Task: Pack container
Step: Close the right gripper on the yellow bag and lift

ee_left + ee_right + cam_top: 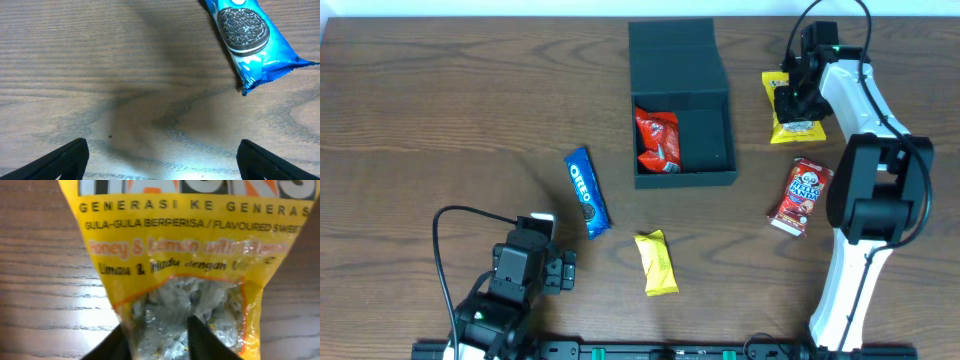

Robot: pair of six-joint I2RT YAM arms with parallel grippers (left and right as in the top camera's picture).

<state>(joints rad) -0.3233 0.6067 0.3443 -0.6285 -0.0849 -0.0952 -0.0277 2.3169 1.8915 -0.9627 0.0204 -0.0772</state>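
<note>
The right pincer closes on the yellow sweets bag at its clear end, jaws narrow. The container stands open to its left. Risk: thin film may slip on lift; the swinging bag may catch the container wall.

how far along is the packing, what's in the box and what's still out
Done: one red packet lies inside the open container. Under way: the right tool is closing on the yellow sweets bag, outside the container. Left: the Oreo packet, the yellow bar and the red snack box lie on the table; the left tool is open and empty near the Oreo packet.
</note>
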